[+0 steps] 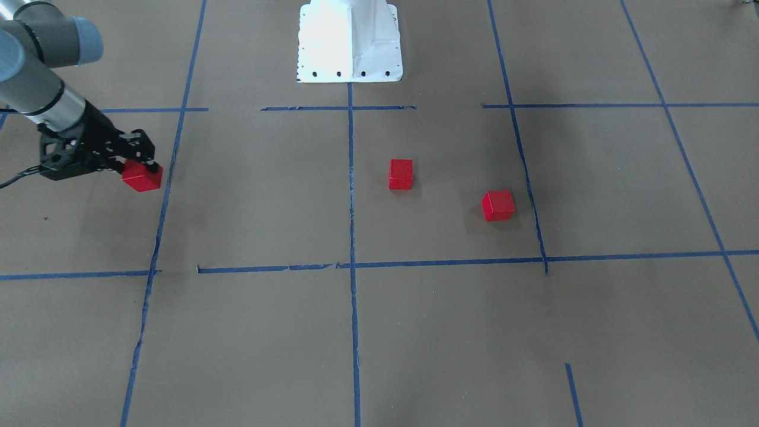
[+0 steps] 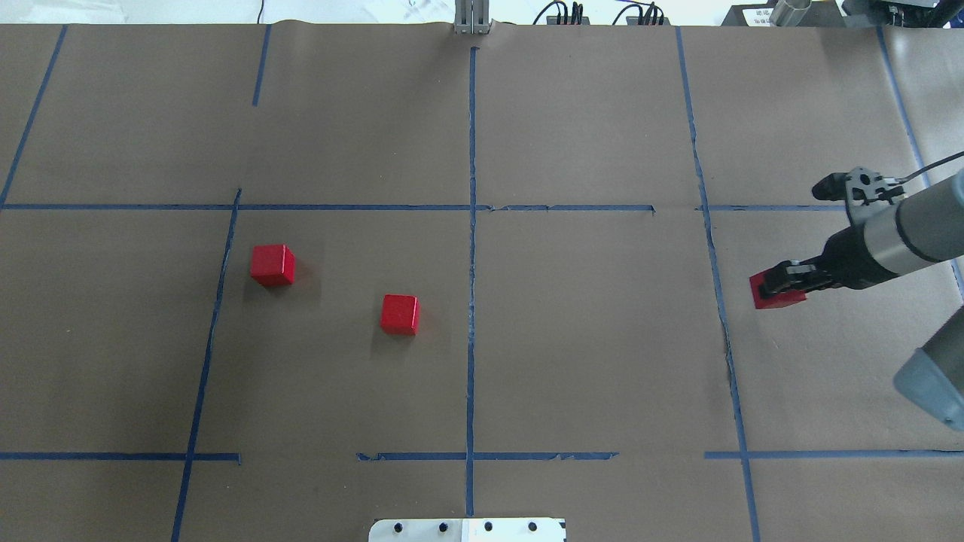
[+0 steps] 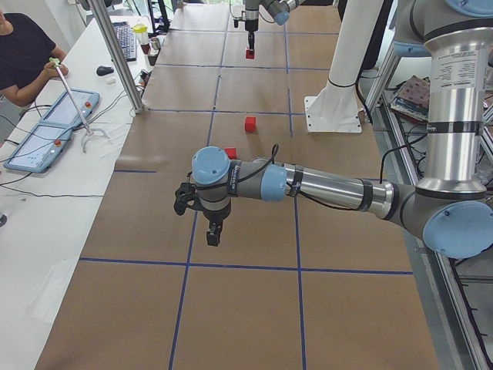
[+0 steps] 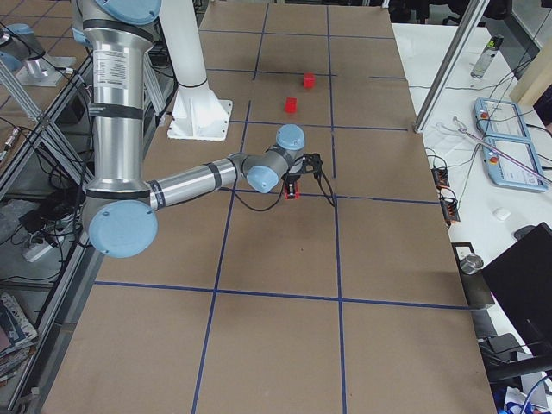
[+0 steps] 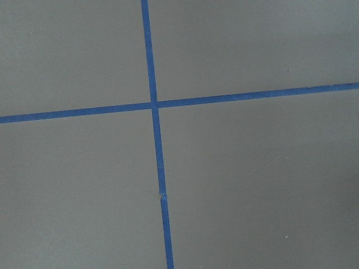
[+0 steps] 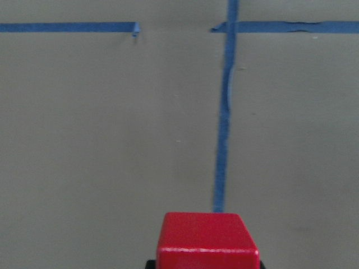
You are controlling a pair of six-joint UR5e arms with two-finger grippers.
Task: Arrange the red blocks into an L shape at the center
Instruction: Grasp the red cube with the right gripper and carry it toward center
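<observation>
Three red blocks are in view. My right gripper (image 2: 783,284) is shut on one red block (image 2: 776,293), low over the paper just right of a blue tape line; this also shows in the front view (image 1: 142,177) and at the bottom of the right wrist view (image 6: 207,238). The other two red blocks (image 2: 273,264) (image 2: 399,314) lie apart in the cell left of the centre line. My left gripper (image 3: 214,231) shows only in the exterior left view, hanging over a tape line; I cannot tell if it is open or shut.
Blue tape lines (image 2: 471,226) divide the brown paper into grid cells. The white robot base (image 1: 350,41) stands at the table's robot side. An operator (image 3: 23,54) sits beside the table's end with control pads. A metal post (image 3: 123,62) stands near them.
</observation>
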